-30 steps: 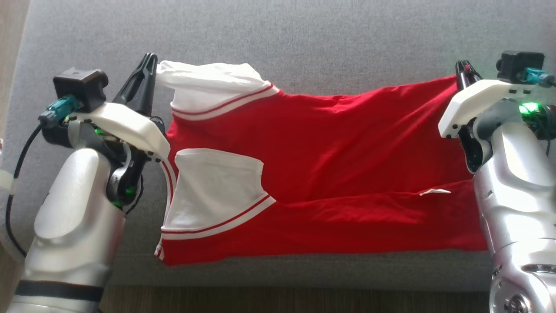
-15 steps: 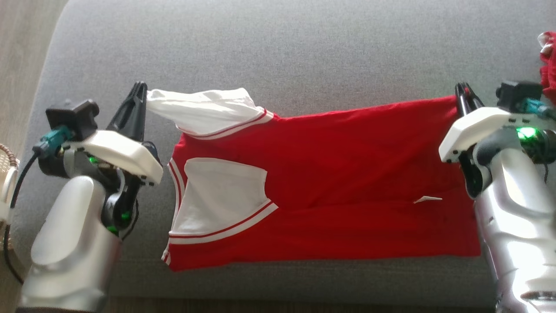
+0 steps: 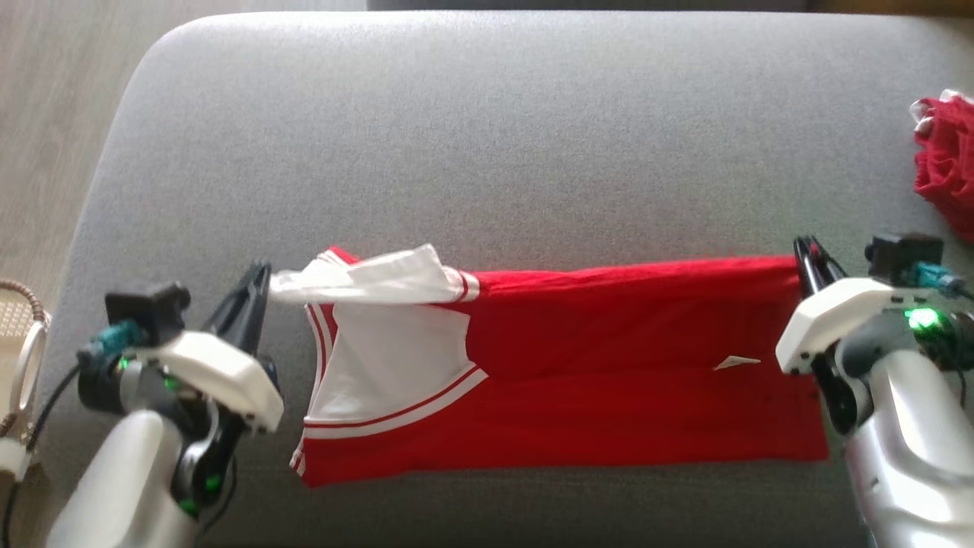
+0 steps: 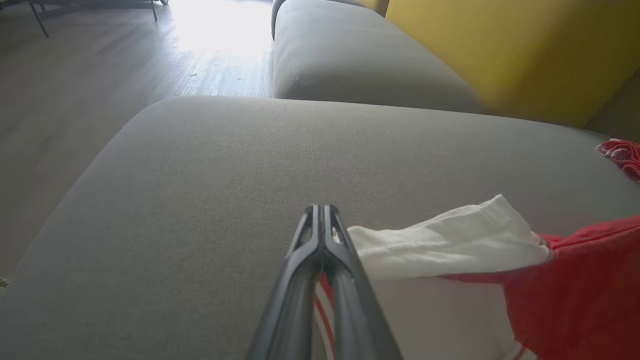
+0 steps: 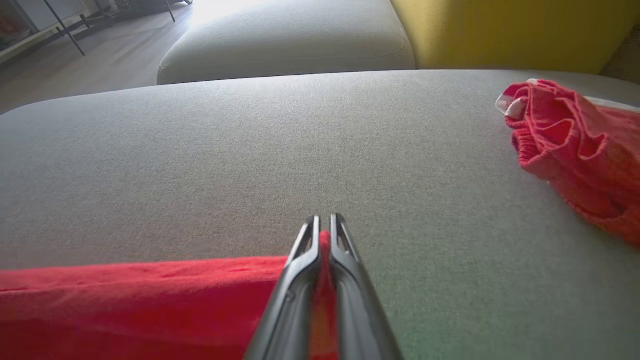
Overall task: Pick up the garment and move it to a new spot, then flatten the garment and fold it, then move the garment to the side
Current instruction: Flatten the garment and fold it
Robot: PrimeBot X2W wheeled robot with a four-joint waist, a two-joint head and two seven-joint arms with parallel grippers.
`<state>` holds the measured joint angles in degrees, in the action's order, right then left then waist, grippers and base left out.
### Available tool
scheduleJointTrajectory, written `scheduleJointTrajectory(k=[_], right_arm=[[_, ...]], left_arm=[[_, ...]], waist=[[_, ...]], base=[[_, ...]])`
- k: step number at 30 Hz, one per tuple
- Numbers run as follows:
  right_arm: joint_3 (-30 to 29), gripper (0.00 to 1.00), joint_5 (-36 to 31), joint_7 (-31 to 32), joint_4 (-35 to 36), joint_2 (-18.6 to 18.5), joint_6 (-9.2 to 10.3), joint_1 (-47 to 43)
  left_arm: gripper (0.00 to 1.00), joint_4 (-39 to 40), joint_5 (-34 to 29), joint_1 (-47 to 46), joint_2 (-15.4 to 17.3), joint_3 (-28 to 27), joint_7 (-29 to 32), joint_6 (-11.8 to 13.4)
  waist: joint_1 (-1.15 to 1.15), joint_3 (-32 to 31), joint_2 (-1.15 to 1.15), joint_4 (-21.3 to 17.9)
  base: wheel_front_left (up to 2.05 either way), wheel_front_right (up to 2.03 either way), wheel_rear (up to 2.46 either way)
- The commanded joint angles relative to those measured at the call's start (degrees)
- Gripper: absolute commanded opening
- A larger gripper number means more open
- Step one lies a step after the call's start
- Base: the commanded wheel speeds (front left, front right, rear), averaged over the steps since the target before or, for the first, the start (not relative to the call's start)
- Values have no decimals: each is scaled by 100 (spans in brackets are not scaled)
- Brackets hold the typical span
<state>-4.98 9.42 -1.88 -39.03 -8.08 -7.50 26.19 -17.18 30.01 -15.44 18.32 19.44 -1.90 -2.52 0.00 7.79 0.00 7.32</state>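
On the broad grey fabric sofa cushion (image 3: 487, 137), the red-and-white jersey garment (image 3: 609, 365) lies by the cushion's near edge, its raised far edge now drawn closer over its near half, pinched between the closed fingers of the left gripper (image 3: 261, 274) and the right gripper (image 3: 804, 251).

The head camera is looking steeply down on the gray cushion (image 3: 487, 137). Both wrist cameras are sitting low and close, facing across it along the left gripper (image 4: 320, 212) and right gripper (image 5: 324, 222). All three are sharing the red shirt (image 3: 609, 365).
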Motion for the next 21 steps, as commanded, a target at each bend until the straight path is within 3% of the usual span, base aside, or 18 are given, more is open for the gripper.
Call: scheduleJointTrajectory(k=[1,11,21], right_arm=[[126,0,69,97,372,-59,1,-34],[144,0,253,994,1514,-182,1,-925],[219,0,358,1606,2119,-242,1,-1379]], left_arm=[[0,289,57,-64,268,-230,60,24],[0,993,283,825,633,-31,674,-98],[0,1290,135,1169,1002,151,991,-115]], waist=[[0,-55,0,-24],[0,-173,0,-63],[0,-230,0,-89]], base=[[0,0,0],[0,0,0],[0,0,0]])
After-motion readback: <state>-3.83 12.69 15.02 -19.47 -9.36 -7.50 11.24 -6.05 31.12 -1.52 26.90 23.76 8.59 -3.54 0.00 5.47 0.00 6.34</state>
